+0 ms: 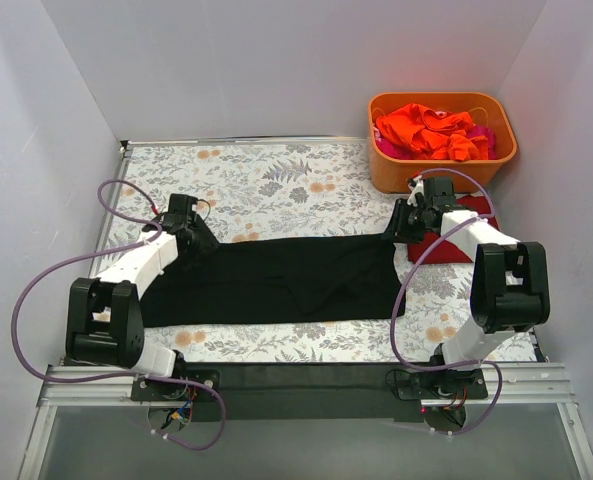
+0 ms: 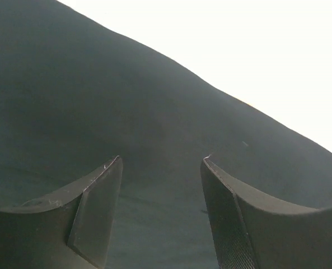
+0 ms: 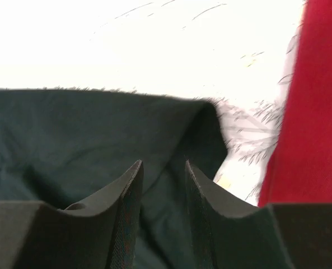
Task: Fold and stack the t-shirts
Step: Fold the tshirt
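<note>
The black t-shirt point(image 1: 276, 280) stretches long, left to right. Left gripper point(image 2: 161, 165) parted wide, right gripper point(image 3: 163, 167) narrowly; both hold nothing.

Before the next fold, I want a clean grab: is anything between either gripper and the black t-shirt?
Nothing visible. The left gripper and right gripper hang open directly over the black t-shirt; the dark red shirt lies beside the right one, not between.
</note>
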Available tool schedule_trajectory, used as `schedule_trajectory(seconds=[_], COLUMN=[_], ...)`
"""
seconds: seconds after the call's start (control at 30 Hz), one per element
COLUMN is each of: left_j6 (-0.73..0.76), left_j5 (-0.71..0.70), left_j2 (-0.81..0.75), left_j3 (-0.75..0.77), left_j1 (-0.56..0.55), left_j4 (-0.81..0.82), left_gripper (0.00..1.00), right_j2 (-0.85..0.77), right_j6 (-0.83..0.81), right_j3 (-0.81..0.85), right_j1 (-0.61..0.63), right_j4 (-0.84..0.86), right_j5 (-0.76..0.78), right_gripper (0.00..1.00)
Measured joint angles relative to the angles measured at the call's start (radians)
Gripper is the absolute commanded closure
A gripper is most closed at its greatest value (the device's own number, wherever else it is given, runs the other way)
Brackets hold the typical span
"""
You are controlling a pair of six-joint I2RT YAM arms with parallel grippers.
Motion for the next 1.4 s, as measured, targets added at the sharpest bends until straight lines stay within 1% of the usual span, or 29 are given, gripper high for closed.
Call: schedule_trajectory(seconds=[0.2,0.4,0.5,0.6,0.63,0.67,0.7,0.93,1.1,1.27,1.33,1.4], left_j6=[0.032,0.042,0.044,0.046,0.047,0.047,0.047,0.047,0.046,0.047,0.047,0.051], left_j5=[0.0,0.0,0.0,0.0,0.0,0.0,0.0,0.003,0.006,0.01,0.012,0.018], left_j2=[0.006,0.047,0.063,0.067,0.068,0.069,0.07,0.077,0.083,0.087,0.088,0.088], left_j3=[-0.043,-0.071,-0.091,-0.096,-0.097,-0.097,-0.097,-0.097,-0.094,-0.094,-0.094,-0.094], left_j1=[0.079,0.094,0.097,0.1,0.1,0.1,0.1,0.107,0.108,0.109,0.109,0.109], left_j4=[0.041,0.09,0.107,0.12,0.122,0.124,0.126,0.133,0.143,0.157,0.161,0.166], left_gripper=[0.46,0.46,0.46,0.46,0.46,0.46,0.46,0.46,0.46,0.45,0.43,0.38], right_j2=[0.06,0.091,0.103,0.114,0.116,0.119,0.121,0.124,0.14,0.17,0.183,0.196], right_j6=[0.008,0.01,0.01,0.01,0.01,0.008,0.009,0.014,0.031,0.041,0.042,0.041], right_j3=[-0.031,-0.044,-0.045,-0.048,-0.051,-0.053,-0.053,-0.049,-0.01,0.02,0.027,0.035], right_j1=[-0.03,-0.029,-0.029,-0.029,-0.029,-0.029,-0.03,-0.062,-0.105,-0.108,-0.108,-0.108], right_j4=[0.087,0.146,0.168,0.192,0.201,0.205,0.209,0.214,0.212,0.212,0.212,0.211], right_j5=[-0.033,-0.071,-0.078,-0.087,-0.09,-0.092,-0.094,-0.104,-0.134,-0.143,-0.144,-0.145], right_gripper=[0.64,0.66,0.7,0.83,0.93,0.98,0.99,0.99,0.99,0.99,0.98,0.93])
